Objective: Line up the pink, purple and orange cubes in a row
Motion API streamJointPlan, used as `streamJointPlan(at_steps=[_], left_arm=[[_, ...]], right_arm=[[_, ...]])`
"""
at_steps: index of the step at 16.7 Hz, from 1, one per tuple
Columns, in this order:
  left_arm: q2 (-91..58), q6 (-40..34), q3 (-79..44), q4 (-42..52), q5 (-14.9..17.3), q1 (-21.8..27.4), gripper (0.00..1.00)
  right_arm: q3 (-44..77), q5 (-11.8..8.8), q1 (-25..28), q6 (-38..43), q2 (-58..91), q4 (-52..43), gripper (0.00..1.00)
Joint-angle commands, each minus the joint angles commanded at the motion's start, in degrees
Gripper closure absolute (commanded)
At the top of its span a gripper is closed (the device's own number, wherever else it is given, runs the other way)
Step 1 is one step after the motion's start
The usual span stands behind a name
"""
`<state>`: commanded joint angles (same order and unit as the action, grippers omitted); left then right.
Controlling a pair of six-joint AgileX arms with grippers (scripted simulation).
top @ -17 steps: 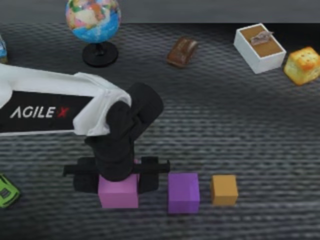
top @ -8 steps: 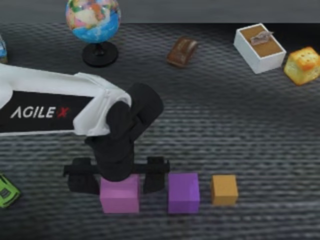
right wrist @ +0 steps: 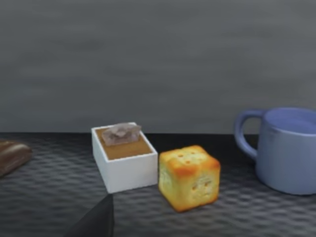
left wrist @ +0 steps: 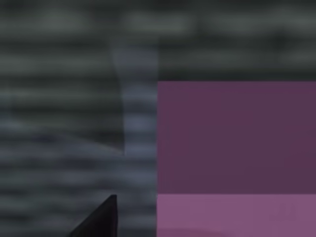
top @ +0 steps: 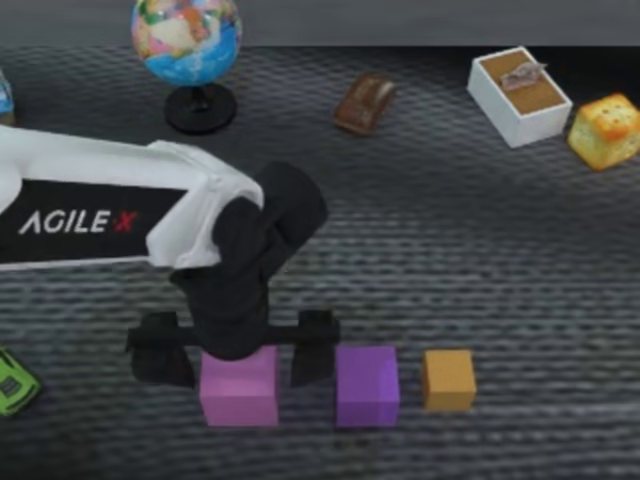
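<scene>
Our left gripper stands released over the pink cube, left of the purple cube and orange cube; row looks formed, so we should lift clear.

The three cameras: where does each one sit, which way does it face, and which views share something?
Top view: above the table, facing down; shows my left arm, its gripper with jaws open either side of the pink cube, beside the purple cube and orange cube.
Left wrist view: close to the table, facing the pink cube; one dark fingertip shows.
Right wrist view: low, facing the white box, yellow block and blue mug.
Shared: the top view also shows the white box and yellow block.
</scene>
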<state>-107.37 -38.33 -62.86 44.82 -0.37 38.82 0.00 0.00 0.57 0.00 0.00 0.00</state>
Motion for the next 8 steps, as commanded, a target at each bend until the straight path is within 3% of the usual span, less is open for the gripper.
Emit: streamJointPlan(at_steps=[8], left_arm=[[5.99, -0.22, -8.25, 14.44, 0.00, -0.91, 0.00]], right_arm=[[0.00, 0.00, 0.00, 0.00, 0.00, 0.00, 0.00]])
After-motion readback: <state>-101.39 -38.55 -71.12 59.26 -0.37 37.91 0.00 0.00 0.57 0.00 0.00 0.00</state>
